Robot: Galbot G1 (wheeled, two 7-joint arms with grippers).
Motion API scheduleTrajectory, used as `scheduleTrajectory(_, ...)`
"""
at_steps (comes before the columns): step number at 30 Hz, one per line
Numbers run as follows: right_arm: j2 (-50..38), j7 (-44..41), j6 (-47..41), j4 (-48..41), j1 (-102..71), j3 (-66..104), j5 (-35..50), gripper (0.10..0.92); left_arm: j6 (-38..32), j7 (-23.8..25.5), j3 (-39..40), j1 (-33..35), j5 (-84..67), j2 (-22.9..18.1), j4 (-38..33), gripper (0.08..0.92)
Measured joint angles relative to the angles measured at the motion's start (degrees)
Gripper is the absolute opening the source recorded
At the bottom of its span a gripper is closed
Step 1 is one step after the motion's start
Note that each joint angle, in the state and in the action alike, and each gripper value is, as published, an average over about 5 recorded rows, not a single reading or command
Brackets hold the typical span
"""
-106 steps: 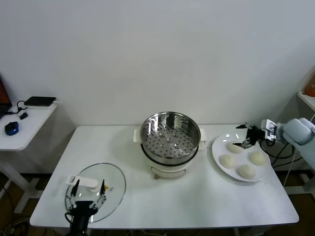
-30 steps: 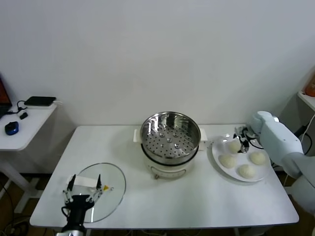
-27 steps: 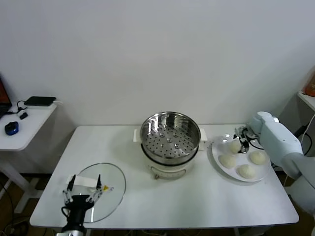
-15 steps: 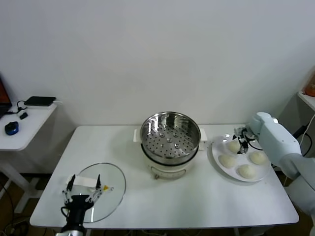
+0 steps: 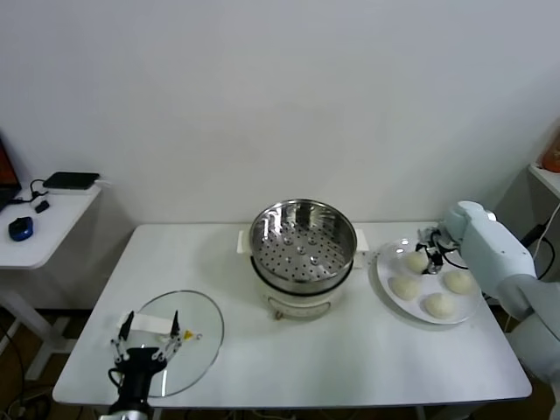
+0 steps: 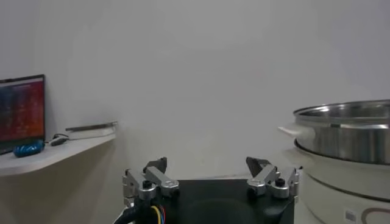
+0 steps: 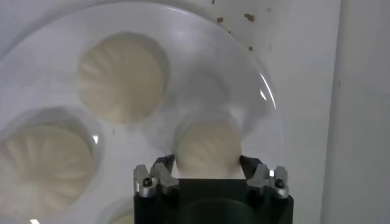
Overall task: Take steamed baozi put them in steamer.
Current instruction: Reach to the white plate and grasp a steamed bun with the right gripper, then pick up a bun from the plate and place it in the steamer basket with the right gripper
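Several cream-white steamed baozi lie on a white plate [image 5: 385, 264] at the table's right. My right gripper [image 5: 430, 260] is down on the plate's far side, its fingers pressed against both sides of one baozi [image 7: 207, 146], which still rests on the plate. Three more baozi [image 7: 122, 79] [image 7: 42, 161] lie beside it. The steel steamer [image 5: 302, 236], empty, stands at the table's middle on its white pot. My left gripper [image 5: 147, 343] waits open at the front left, over the glass lid [image 5: 199, 332].
A side table [image 5: 44, 223] with a mouse and a black box stands off to the left. The steamer's steel wall [image 6: 347, 131] rises near the left gripper [image 6: 207, 167]. Bare tabletop [image 5: 367, 359] lies in front of the steamer and plate.
The right gripper's fingers have closed in on the baozi at the plate's far side. The arm has come down and across. The left arm is still.
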Motion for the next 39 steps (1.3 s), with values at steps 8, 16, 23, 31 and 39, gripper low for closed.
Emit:
scheduleTrajectory(8, -0.24, -0.18, 0.28, 0.72, 0.18, 0.38, 0.18, 0.662, -0.06, -0.01, -0.02, -0.01, 0.00, -0.03, 0.00, 0.823)
scheduleTrajectory(16, -1.69, -1.28, 1.36, 3.74, 1.00, -1.05, 1.61, 0.660, -0.32, -0.14, -0.40, 0.30, 0.00, -0.09, 0.06, 0.823)
scheduleTrajectory(23, -3.39, -2.11, 3.56, 7.18, 2.51, -3.15, 2.90, 0.633, -0.48, -0.33, -0.55, 0.67, -0.01, -0.16, -0.05, 0.823)
scheduleTrajectory(31, -6.45, -3.02, 5.27, 14.35, 5.45, -7.62, 6.47, 0.619, -0.63, -0.42, -0.57, 0.85, 0.11, -0.27, -0.10, 0.823)
scheduleTrajectory(39, -10.97, -3.88, 6.19, 25.33, 10.70, -14.56, 11.59, 0.619, -0.92, -0.42, -0.53, 1.16, 0.36, -0.24, 0.04, 0.823)
